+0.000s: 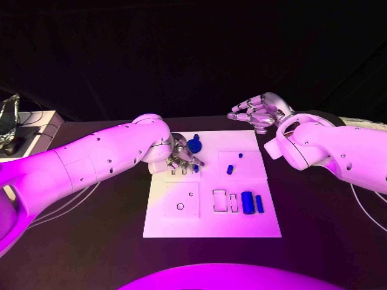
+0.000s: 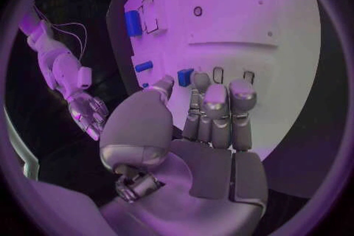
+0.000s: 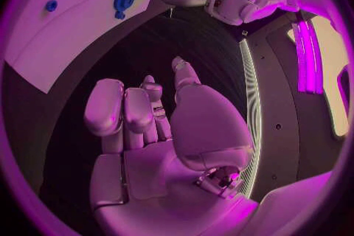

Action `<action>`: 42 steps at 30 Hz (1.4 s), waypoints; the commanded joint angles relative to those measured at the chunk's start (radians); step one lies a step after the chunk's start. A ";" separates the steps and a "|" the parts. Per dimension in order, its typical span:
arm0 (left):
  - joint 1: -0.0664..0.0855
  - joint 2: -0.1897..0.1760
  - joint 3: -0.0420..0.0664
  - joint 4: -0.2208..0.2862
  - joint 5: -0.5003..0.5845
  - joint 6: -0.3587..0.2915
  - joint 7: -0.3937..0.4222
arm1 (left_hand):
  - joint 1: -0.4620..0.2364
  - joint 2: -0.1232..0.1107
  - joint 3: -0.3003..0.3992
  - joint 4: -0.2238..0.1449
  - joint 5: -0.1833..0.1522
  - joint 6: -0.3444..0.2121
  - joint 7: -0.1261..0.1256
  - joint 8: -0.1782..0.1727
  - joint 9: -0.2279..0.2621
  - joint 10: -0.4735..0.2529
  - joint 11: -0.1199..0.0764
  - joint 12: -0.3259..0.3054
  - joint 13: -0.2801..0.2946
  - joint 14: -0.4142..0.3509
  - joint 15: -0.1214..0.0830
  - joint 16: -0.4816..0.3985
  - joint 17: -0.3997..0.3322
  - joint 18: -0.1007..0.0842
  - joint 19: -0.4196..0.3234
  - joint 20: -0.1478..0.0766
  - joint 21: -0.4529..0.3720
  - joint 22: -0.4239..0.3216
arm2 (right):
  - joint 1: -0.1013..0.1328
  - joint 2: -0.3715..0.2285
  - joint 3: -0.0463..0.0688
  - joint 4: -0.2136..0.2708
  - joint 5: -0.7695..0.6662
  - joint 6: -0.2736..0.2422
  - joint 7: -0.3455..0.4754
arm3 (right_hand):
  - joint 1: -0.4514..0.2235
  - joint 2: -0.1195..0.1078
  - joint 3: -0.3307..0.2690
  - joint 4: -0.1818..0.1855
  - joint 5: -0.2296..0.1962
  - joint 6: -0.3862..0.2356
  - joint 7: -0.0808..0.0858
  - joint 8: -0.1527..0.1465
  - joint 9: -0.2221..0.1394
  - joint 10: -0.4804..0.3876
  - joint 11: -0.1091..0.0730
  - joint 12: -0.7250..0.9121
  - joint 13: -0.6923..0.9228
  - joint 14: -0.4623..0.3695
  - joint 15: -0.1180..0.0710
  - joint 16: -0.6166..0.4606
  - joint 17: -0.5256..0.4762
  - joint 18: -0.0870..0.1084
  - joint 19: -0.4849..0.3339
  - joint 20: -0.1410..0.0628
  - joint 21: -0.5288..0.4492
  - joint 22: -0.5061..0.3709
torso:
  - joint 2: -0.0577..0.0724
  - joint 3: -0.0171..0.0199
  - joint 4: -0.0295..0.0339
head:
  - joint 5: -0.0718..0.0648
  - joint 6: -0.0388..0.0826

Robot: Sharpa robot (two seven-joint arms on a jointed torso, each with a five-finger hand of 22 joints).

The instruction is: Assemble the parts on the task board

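Note:
The white task board [image 1: 213, 225] lies mid-table. My left hand [image 1: 181, 158] reaches over its far left part, fingers curled down. A small blue piece [image 2: 184, 76] sits on the board [image 2: 243, 17] near its fingertips; the head view shows the same piece [image 1: 195, 168]. A round blue part [image 1: 195, 145] stands beside that hand. Two small blue pieces [image 1: 230, 170] lie near the board's middle. A thick blue cylinder [image 1: 248, 202] and a thin one [image 1: 260, 203] lie at the near right. My right hand [image 1: 259, 112] hovers beyond the far edge, fingers apart, holding nothing.
Empty outlined slots [image 1: 219, 200] and a small hole [image 1: 179, 206] mark the board's near half. A shiny crumpled object [image 1: 2, 124] sits on a pale box at the table's far left. Black tabletop [image 1: 333, 241] surrounds the board.

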 commanded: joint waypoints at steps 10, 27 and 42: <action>-0.002 0.004 0.000 -0.006 0.010 0.026 0.019 | 0.027 0.028 0.019 -0.051 -0.001 0.004 0.001 -0.001 0.002 -0.007 0.000 0.006 -0.003 -0.008 -0.001 0.000 -0.002 -0.009 -0.003 0.000 -0.011 0.008 | 0.000 0.004 0.001 0.001 -0.016 0.019 0.002 | -0.006 0.002 -0.003 0.002 -0.003 -0.002 0.001 -0.007 0.001 -0.002 0.000 -0.005 0.000 0.001 -0.003 -0.005 -0.002 -0.002 0.041 -0.002 -0.005 0.137 | 0.001 -0.0002 -0.0004 | 0.000 -0.007; -0.003 0.005 0.000 -0.020 0.022 0.033 0.030 | 0.059 0.059 0.061 -0.112 -0.001 0.003 -0.002 -0.006 -0.001 -0.011 -0.003 0.002 -0.006 -0.012 -0.003 -0.003 -0.007 -0.010 -0.005 -0.002 -0.026 0.017 | 0.000 0.009 0.001 -0.001 -0.018 0.026 0.001 | -0.005 0.004 -0.001 0.002 -0.003 -0.001 0.000 -0.007 0.002 -0.001 -0.001 -0.005 0.000 0.001 -0.004 -0.005 -0.002 -0.003 0.041 -0.003 -0.005 0.137 | 0.000 -0.0002 -0.0002 | -0.004 -0.016; -0.003 0.001 0.000 -0.018 0.056 0.043 0.051 | 0.093 0.061 0.336 -0.249 0.002 -0.014 -0.003 -0.007 0.005 -0.006 -0.006 -0.023 -0.024 -0.020 -0.005 -0.011 -0.015 -0.013 -0.015 -0.007 -0.047 0.022 | 0.000 0.013 0.001 -0.005 -0.024 0.030 0.001 | -0.005 0.004 -0.001 0.002 -0.003 -0.001 0.000 -0.007 0.002 -0.001 -0.001 -0.005 0.000 0.001 -0.004 -0.005 -0.002 -0.003 0.041 -0.003 -0.005 0.137 | 0.000 0.0004 0.0000 | 0.001 -0.016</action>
